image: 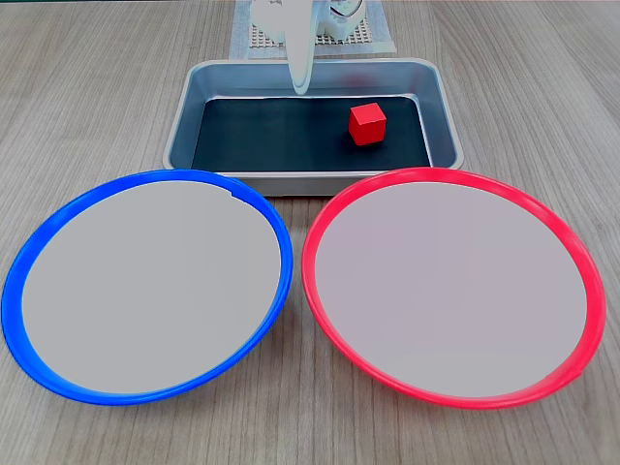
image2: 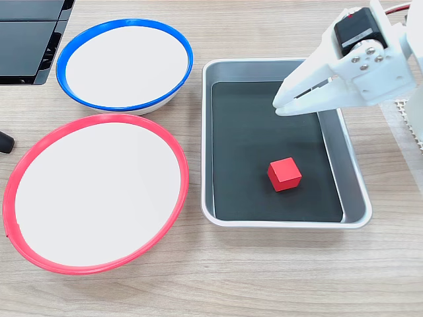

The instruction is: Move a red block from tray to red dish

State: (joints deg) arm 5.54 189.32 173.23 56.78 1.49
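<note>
Fixed views | one red block point(image2: 285, 174) in tray point(image2: 353, 188) | one red dish point(image2: 39, 261) | fingers point(image2: 280, 106) together, empty

Wood-grain table point(image: 87, 87), tray point(image: 184, 116), red dish point(image: 455, 179), blue dish point(image: 145, 179) resting on it

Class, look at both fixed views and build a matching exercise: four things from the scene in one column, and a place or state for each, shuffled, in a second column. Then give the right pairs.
Column one:
1. red block
2. red dish
3. blue-rimmed plate
4. gripper

Column two:
A. hangs above the tray, holding nothing
B. lies on the tray's black bottom
C. empty, with a red rim
D. empty, beside the red dish

Pairs: 1-B, 2-C, 3-D, 4-A
</note>
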